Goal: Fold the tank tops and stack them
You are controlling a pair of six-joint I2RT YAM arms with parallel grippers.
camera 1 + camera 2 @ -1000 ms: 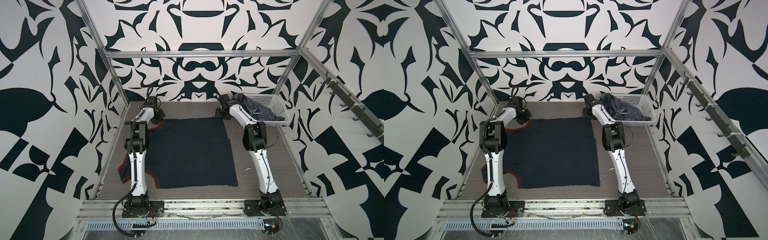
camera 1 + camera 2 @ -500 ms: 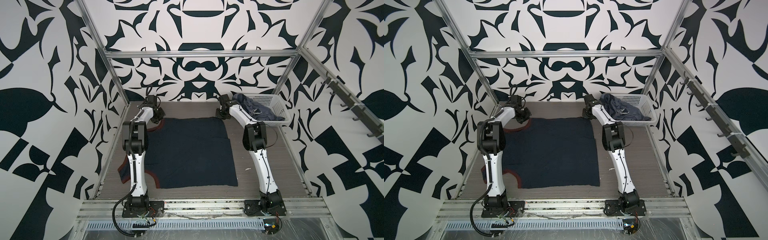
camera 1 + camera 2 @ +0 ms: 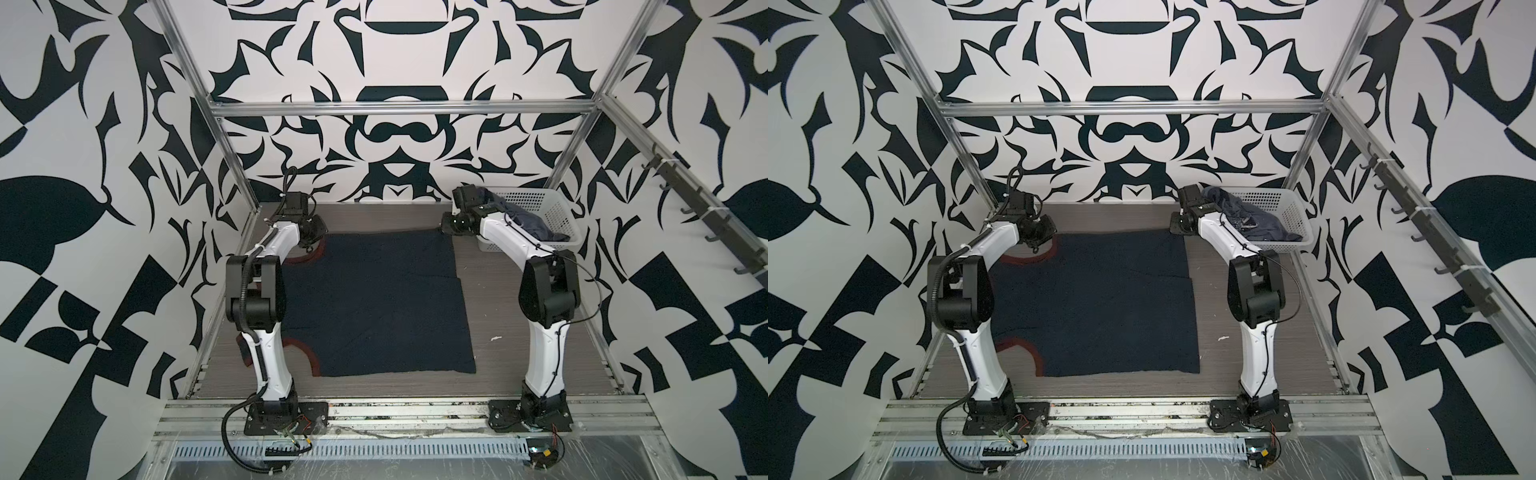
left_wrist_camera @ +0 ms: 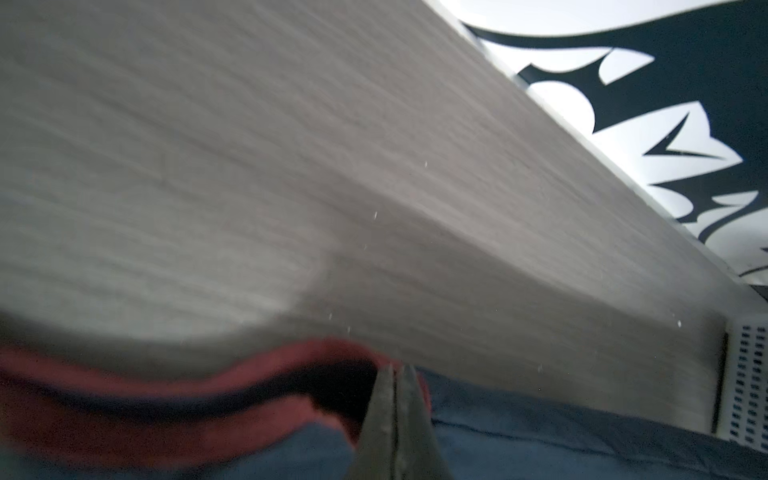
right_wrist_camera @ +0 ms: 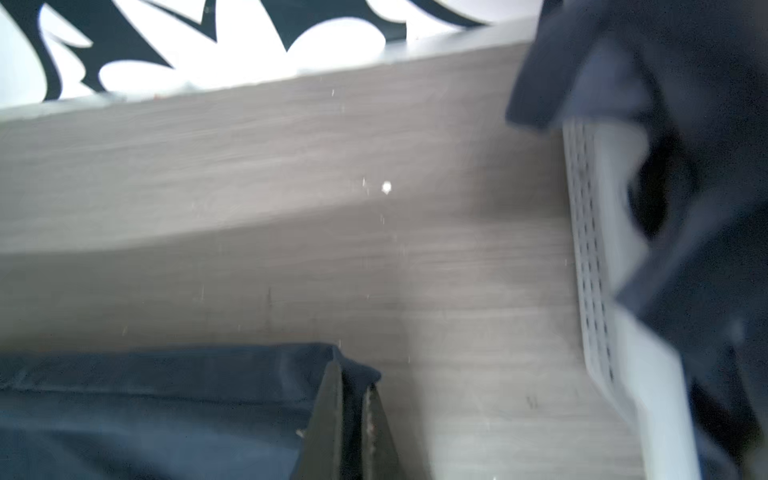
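A dark navy tank top [image 3: 374, 303] [image 3: 1100, 303] with dark-red trim lies spread flat on the table in both top views. My left gripper [image 3: 311, 244] [image 4: 395, 370] is at its far left corner. It is shut, with the red-trimmed edge [image 4: 291, 365] drawn up at the fingertips. My right gripper [image 3: 451, 225] [image 5: 353, 378] is at the far right corner, shut with navy cloth between its fingers. A slate-blue tank top [image 3: 523, 218] [image 5: 706, 124] lies crumpled in the basket.
A white perforated basket [image 3: 557, 208] [image 5: 590, 249] stands at the far right corner, close beside my right gripper. A metal frame and patterned walls enclose the wood-grain table [image 3: 519, 345]. Both arm bases sit at the near edge.
My right gripper has shut on the far right corner of the navy tank top. Both arms have drawn up, elbows swung outward, and the cloth's far edge has lifted a little.
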